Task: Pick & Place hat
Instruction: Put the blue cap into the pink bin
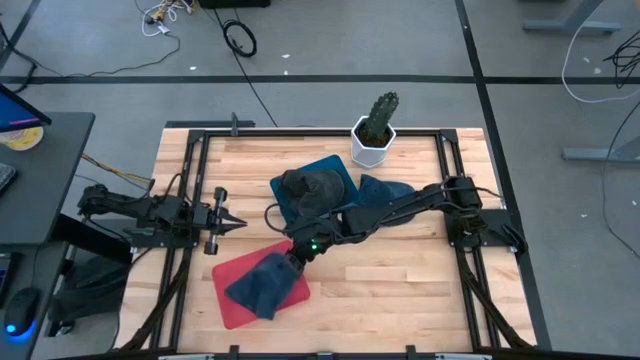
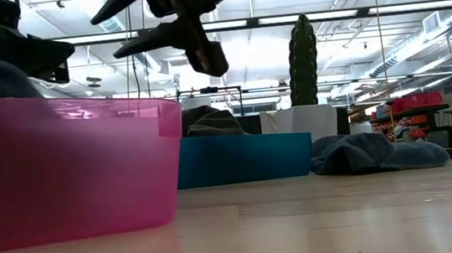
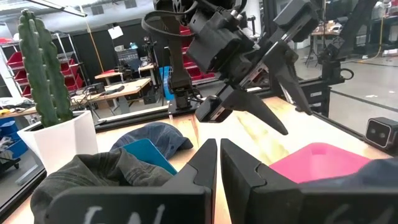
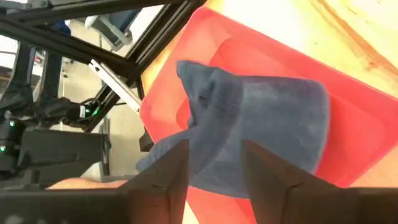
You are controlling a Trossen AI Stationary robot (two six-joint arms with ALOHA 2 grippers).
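Pink tray [image 2: 63, 173] nearest the low camera, with a blue hat [image 1: 262, 283] laid in it.

On the worktop [image 1: 400, 280], the hat is lying in the tray. The right hand [image 1: 293, 262] is held just above it, fingers apart, nothing gripped. The left hand [image 1: 232, 221] is parked at the left side, fingers together. Farther back, a dark hat [image 1: 310, 187] is seen in a blue tray [image 1: 340, 168], beside another blue hat [image 1: 385, 188] and a potted cactus [image 1: 376, 128].

- Three hats: one in the red bin [image 1: 262, 285], one in the blue bin [image 1: 312, 187], one on the table [image 1: 385, 188].
- Two bins: red [image 1: 232, 300], blue [image 1: 335, 166].
- One cactus [image 1: 378, 117].
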